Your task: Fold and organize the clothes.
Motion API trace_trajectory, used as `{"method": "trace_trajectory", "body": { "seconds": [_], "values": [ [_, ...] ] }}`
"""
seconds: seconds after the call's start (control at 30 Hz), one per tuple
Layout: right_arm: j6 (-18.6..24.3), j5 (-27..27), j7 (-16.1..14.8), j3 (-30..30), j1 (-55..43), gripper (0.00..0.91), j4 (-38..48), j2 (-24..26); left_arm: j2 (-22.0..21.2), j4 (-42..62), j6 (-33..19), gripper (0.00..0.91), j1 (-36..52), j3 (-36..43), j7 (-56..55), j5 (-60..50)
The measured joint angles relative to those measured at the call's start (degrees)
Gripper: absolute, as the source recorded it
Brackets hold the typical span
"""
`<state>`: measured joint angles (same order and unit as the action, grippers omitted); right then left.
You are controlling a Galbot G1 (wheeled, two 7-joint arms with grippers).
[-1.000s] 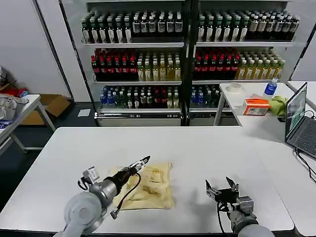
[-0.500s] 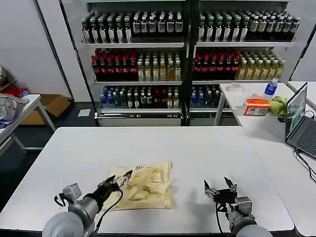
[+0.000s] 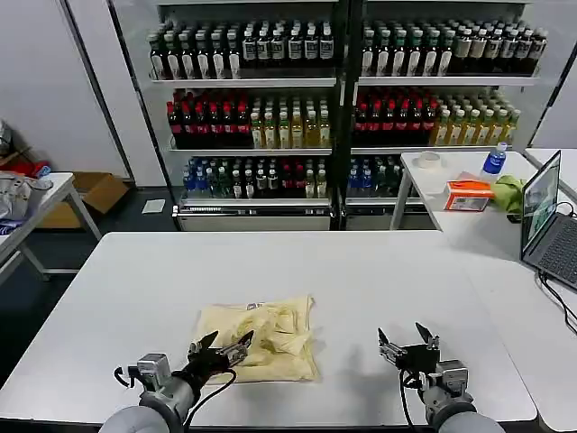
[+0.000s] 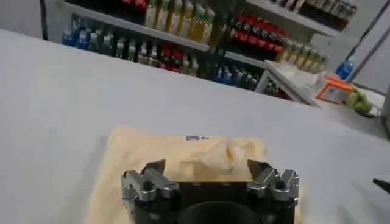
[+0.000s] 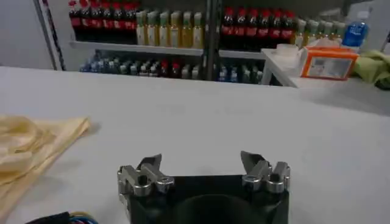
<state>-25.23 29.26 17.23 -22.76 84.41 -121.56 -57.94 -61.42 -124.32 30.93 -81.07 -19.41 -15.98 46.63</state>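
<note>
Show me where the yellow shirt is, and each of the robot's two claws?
T-shirt (image 3: 270, 338): head view, middle of the folded fabric.
Left gripper (image 3: 220, 347): head view, between its open fingertips.
Right gripper (image 3: 405, 341): head view, between its open fingertips.

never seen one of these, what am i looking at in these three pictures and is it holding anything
This is a two-armed robot at a white table. One picture comes from a camera on its head, looking down; the other two come from cameras on its wrists, each looking past that arm's own hand. The left hand is open over the near edge of a folded pale yellow T-shirt, seen close up in the left wrist view. The right hand is open too, off to the shirt's right above bare table. Neither holds anything. Behind are shelves of bottles.
</note>
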Motion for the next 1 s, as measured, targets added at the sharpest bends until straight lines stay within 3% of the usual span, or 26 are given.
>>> {"method": "trace_trajectory", "body": {
  "seconds": [1.0],
  "values": [
    [0.0,0.4,0.0,0.0,-0.3,0.907,0.9,0.3,-1.1,-0.8,-2.2,0.02,0.4,4.1,2.4,-1.1]
  ]
}}
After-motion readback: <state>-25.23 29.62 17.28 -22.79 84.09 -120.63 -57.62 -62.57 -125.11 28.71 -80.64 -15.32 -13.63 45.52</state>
